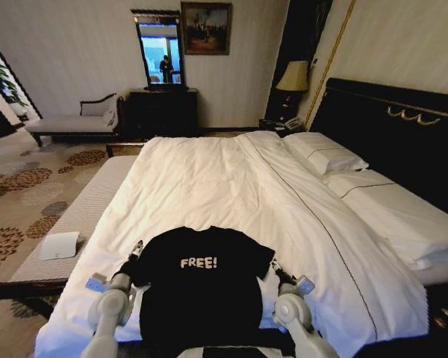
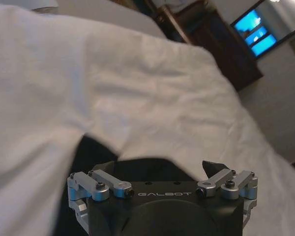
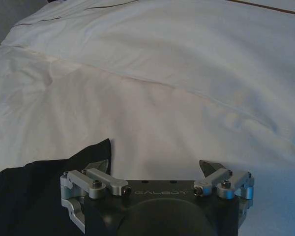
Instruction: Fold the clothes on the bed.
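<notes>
While one black T-shirt (image 1: 201, 287) lay flat at the bottom centre on the bed (image 1: 209, 186), two grippers, left gripper (image 1: 137, 250) and right gripper (image 1: 273, 266), flanked its sleeves, both spread wide, grasping nothing.

I see a black T-shirt (image 1: 201, 287) with white "FREE!" lettering across the chest, lying at the foot edge of the bed (image 1: 231, 186), whose sheets and duvet are plain white. A thin dark stripe runs down the duvet toward the bed's right side. The pillows (image 1: 325, 155) are white with the same thin dark piping. The headboard (image 1: 403, 142) is near black with a gold scroll ornament. My left claw (image 2: 157, 173) and right claw (image 3: 155, 169) have silver metal linkages on black bodies with pale "GALBOT" lettering. The carpet (image 1: 30, 194) is beige with brown flower medallions.
</notes>
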Robot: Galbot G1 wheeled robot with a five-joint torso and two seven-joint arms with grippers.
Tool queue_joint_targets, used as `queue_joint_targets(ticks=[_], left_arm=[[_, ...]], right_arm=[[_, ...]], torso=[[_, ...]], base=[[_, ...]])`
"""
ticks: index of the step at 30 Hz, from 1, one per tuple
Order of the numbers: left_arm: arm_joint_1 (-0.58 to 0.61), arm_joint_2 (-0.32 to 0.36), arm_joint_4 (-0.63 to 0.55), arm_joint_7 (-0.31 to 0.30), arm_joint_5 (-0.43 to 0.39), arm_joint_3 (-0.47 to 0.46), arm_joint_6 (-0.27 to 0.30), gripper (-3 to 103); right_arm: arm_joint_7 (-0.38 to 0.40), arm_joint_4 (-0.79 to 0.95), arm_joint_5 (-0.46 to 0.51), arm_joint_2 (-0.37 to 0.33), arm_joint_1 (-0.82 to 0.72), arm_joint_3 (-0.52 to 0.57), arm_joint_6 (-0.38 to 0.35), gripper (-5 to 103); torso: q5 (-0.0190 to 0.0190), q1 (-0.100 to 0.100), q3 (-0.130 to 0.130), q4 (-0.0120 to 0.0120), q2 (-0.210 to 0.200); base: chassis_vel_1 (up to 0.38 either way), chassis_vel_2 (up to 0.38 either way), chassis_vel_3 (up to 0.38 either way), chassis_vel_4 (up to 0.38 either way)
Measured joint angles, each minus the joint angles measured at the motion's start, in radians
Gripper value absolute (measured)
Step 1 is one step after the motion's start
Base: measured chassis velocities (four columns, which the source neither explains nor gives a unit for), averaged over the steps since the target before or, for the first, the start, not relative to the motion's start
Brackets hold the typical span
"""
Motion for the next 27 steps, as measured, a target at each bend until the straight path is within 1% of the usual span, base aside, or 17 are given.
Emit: queue_joint_targets(ticks=[2,5,8,12,13,15,16,18,19,20,21,22,23,24,25,27], left_arm=[[0.047,-0.002,0.007,0.015,0.021,0.002,-0.008,100],[0.059,-0.005,0.031,0.022,0.026,0.003,-0.019,100],[0.046,-0.007,0.056,0.024,0.02,0.001,-0.023,100],[-0.012,-0.004,0.081,0.021,0.012,-0.002,-0.02,100],[-0.057,0.002,0.099,0.015,0.011,-0.006,-0.012,100],[-0.069,0.004,0.104,0.013,0.01,-0.007,-0.008,100],[-0.124,0.015,0.13,-0.005,0.008,-0.011,0.019,100],[-0.191,0.032,0.149,-0.026,0.003,-0.009,0.06,100],[-0.191,0.032,0.149,-0.026,0.003,-0.009,0.06,100],[-0.207,0.036,0.152,-0.032,0.002,-0.008,0.073,100],[-0.257,0.047,0.166,-0.048,0.0,-0.002,0.111,100],[-0.313,0.058,0.191,-0.063,0.012,0.006,0.153,100],[-0.356,0.066,0.218,-0.071,0.033,0.015,0.182,100],[-0.38,0.071,0.235,-0.074,0.048,0.021,0.198,100],[-0.38,0.071,0.235,-0.074,0.048,0.021,0.198,100],[-0.461,0.091,0.303,-0.077,0.095,0.054,0.248,100]], right_arm=[[0.0,0.001,0.0,0.004,-0.002,0.002,0.001,100],[0.0,0.004,-0.002,0.008,-0.002,0.003,0.002,100],[0.0,0.007,-0.005,0.009,-0.003,0.002,0.002,100],[0.0,0.009,-0.011,0.009,-0.007,0.001,0.002,100],[-0.001,0.01,-0.015,0.008,-0.011,0.0,0.002,100],[-0.001,0.01,-0.015,0.008,-0.011,0.0,0.002,100],[-0.001,0.01,-0.016,0.006,-0.012,0.0,0.002,100],[-0.001,0.01,-0.017,0.006,-0.01,-0.001,0.002,100],[-0.001,0.01,-0.017,0.006,-0.01,-0.001,0.002,100],[-0.001,0.01,-0.017,0.006,-0.009,-0.001,0.002,100],[-0.001,0.008,-0.018,0.006,-0.006,-0.003,0.001,100],[-0.001,0.005,-0.018,0.006,-0.001,-0.007,0.0,100],[-0.001,0.003,-0.019,0.007,0.005,-0.013,-0.001,100],[0.0,0.002,-0.02,0.008,0.008,-0.015,-0.001,100],[0.0,0.002,-0.02,0.008,0.008,-0.015,-0.001,100],[0.0,0.002,-0.023,0.012,0.013,-0.023,-0.003,100]], torso=[[0.0,0.0,0.0,0.0004,0.0],[-0.0002,0.0,0.0,0.0001,0.0],[-0.0003,0.0,0.0,0.0001,0.0],[-0.0003,0.0,0.0,-0.0001,0.0],[-0.0002,0.0,0.0,-0.0001,0.0],[-0.0001,0.0,0.0,0.0,0.0],[-0.0003,0.0,0.0,-0.0001,0.0],[-0.0003,0.0,0.0,0.0,0.0],[-0.0003,0.0,0.0,0.0,0.0],[-0.0001,0.0,0.0,0.0,0.0],[-0.0001,0.0,0.0,0.0,0.0],[-0.0002,0.0,0.0,-0.0002,0.0],[0.0,0.0,0.0,-0.0003,0.0],[0.0,0.0,0.0,-0.0002,0.0],[0.0,0.0,0.0,-0.0002,0.0],[-0.0005,0.0,0.0,-0.0002,0.0]], base=[[0.0,0.0,0.0,0.0],[0.0,0.0,0.0,0.0],[0.0,0.0,0.0,0.0],[0.0,0.0,0.0,0.0],[0.0,0.0,0.0,0.0],[0.0,0.0,0.0,0.0],[0.0,0.0,0.0,0.0],[0.0,0.0,0.0,0.0],[0.0,0.0,0.0,0.0],[0.0,0.0,0.0,0.0],[0.0,0.0,0.0,0.0],[0.0,0.0,0.0,0.0],[0.0,0.0,0.0,0.0],[0.0,0.0,0.0,0.0],[0.0,0.0,0.0,0.0],[0.0,0.0,0.0,0.0]])
